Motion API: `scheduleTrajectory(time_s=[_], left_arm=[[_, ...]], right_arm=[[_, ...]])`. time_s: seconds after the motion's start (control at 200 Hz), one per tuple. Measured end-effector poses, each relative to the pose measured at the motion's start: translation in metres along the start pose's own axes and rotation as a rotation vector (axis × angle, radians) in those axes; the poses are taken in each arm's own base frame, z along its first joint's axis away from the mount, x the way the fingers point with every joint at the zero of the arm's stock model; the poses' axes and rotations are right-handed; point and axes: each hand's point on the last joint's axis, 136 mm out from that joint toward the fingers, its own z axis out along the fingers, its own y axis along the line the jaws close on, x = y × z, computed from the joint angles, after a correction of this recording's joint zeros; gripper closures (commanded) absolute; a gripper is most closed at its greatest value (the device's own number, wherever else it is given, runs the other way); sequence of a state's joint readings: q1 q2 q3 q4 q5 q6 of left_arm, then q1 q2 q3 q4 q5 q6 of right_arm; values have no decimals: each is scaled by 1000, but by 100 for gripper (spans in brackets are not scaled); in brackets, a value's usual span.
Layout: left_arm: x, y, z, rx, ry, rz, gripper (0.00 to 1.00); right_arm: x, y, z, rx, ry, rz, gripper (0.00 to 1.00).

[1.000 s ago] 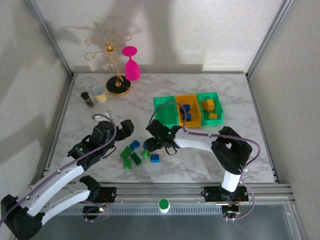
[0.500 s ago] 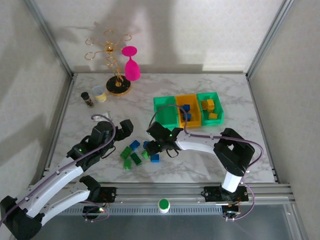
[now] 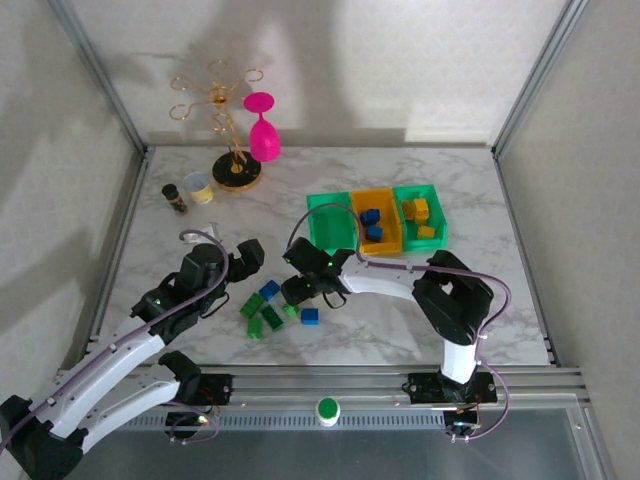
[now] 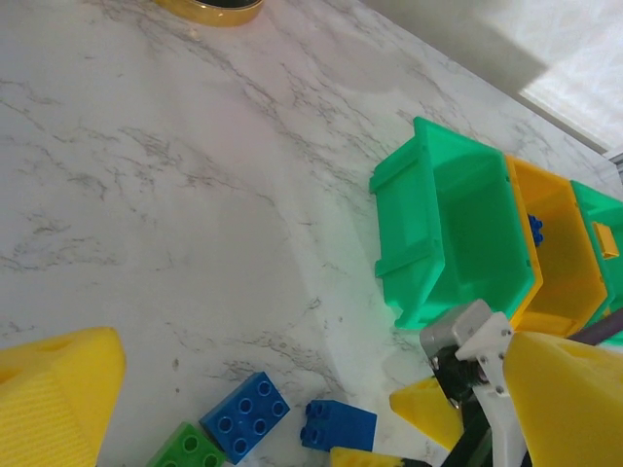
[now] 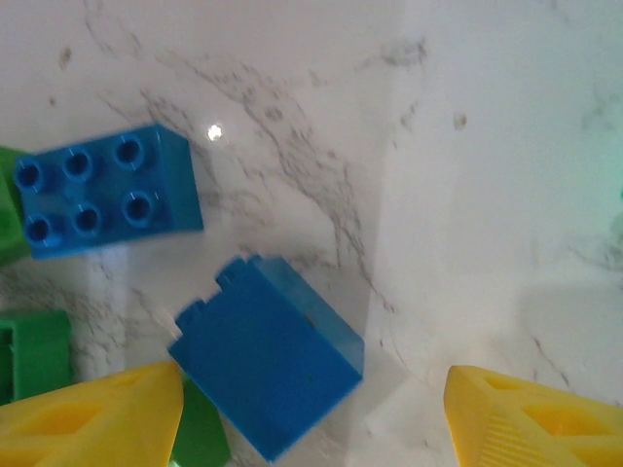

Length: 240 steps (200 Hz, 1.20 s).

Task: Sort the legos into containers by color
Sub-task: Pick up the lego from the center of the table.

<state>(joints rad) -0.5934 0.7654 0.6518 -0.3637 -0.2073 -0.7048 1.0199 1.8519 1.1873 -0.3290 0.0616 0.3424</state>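
Right wrist: six-stud blue lego point(image 5: 107, 192), studs up, long axis left-right.

marble table point(image 3: 400, 330) | on it: loose legos point(image 3: 309, 316), three bins point(image 3: 330, 197), gold rack point(image 3: 237, 172), cup point(image 3: 198, 186), jar point(image 3: 176, 198)

arms point(image 3: 395, 283): white links, black joints; cables point(image 3: 509, 298): grey-purple loops; fingers point(image 5: 526, 418): yellow, ribbed pads

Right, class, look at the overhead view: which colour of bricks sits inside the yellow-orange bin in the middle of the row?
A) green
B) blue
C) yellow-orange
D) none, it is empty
B: the top view shows blue bricks lying inside the yellow-orange bin.
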Motion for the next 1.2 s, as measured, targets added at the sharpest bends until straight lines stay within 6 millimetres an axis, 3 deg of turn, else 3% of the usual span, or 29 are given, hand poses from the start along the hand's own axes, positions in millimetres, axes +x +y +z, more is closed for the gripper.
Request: scheduleTrajectory(time_s=[0.245,0.491,0.761,1.201], left_arm=[[0,0,0,-1,1,1,0],[0,0,0,-1,1,0,0],[1,0,1,-2,3,1,0],[1,0,1,-4,5,3,0]], right_arm=[[-12,-1,7,3,-8,-3,35],[-12,0,7,-9,-3,-21,28],[-11,5,7,-38,7,-34,26],[1,-2,22,-4,52,-47,44]])
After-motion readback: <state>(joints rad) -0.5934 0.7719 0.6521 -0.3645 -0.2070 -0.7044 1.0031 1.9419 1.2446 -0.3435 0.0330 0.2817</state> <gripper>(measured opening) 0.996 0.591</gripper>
